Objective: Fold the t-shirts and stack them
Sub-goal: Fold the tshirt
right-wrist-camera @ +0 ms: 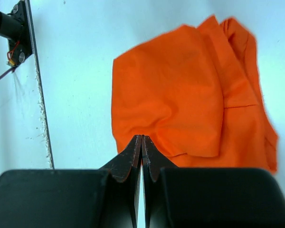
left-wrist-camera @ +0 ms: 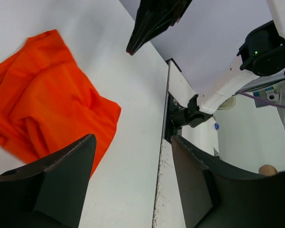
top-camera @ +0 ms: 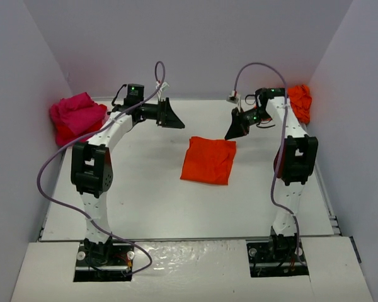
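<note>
A folded orange-red t-shirt [top-camera: 208,160] [left-wrist-camera: 42,99] [right-wrist-camera: 180,99] lies flat in the middle of the table. My left gripper [top-camera: 170,116] [left-wrist-camera: 133,140] hangs above the table behind and left of it, jaws open, nothing between them. My right gripper [top-camera: 235,131] [right-wrist-camera: 142,137] hovers by the shirt's back right corner. Its jaws are pressed shut with no cloth seen between them. A heap of magenta and red t-shirts [top-camera: 75,116] sits at the back left. An orange-red heap [top-camera: 300,100] sits at the back right corner.
White walls enclose the table [top-camera: 145,201] on the left, back and right. Both arm bases [top-camera: 104,251] [top-camera: 280,248] are bolted at the near edge. A purple cable [top-camera: 57,157] loops off each arm.
</note>
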